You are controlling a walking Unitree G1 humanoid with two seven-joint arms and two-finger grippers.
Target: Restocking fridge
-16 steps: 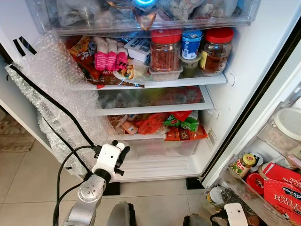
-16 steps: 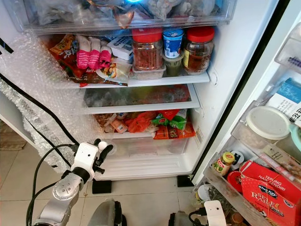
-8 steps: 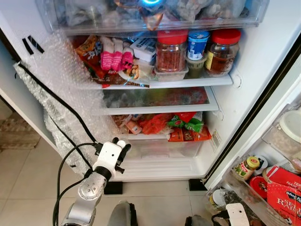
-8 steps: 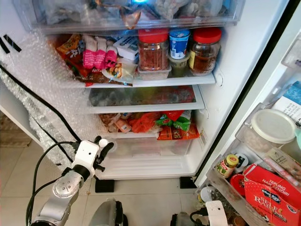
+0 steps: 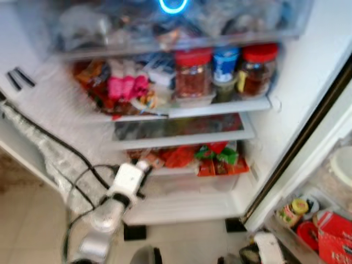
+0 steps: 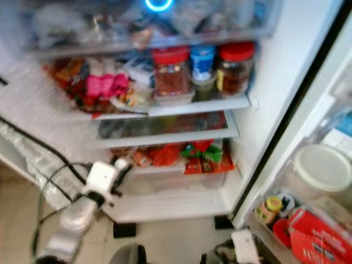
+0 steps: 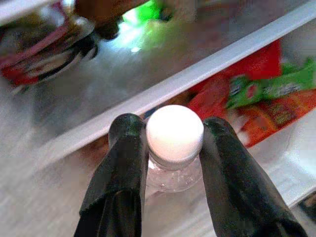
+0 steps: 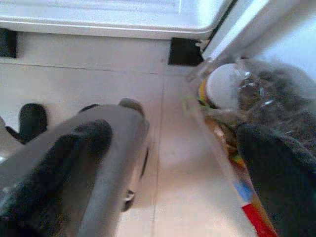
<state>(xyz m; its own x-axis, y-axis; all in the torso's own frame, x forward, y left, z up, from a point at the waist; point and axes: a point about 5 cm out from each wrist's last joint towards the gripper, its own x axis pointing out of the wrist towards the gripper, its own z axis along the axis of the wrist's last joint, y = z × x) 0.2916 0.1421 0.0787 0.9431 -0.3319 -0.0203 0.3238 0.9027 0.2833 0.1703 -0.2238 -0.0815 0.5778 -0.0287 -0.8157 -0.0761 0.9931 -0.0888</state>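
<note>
Your left gripper (image 7: 173,143) was closed on a clear bottle (image 7: 174,170), its two black fingers (image 7: 123,163) pinching the neck just under the white cap (image 7: 175,133). In the left eye view the left gripper sat at lower left of centre, in front of the open fridge (image 5: 308,99), level with the lowest shelf (image 5: 187,170), and the cap showed just above the white wrist block. In the wrist view, red and green packets (image 7: 256,89) lay on that shelf beyond the cap, near it but apart, and the white edge of the shelf above crossed the frame behind it.

The head views were blurred. Higher up, in the upper middle of the frame, two red-lidded jars (image 5: 193,74) stood on a shelf with a blue-lidded tub (image 5: 225,63) between them, and pink packets (image 5: 125,87) lay to their left. A black cable (image 5: 49,140) ran down across the bubble wrap (image 5: 38,110) on the left wall towards your left arm.

Your right gripper (image 8: 168,163) hung low at the bottom right of the frame, beside the door bin (image 5: 308,220). Its fingers stood wide apart with nothing between them, over the tiled floor (image 8: 98,89). The bin held a small yellow-lidded jar (image 5: 292,210) and a red box (image 5: 336,242).
</note>
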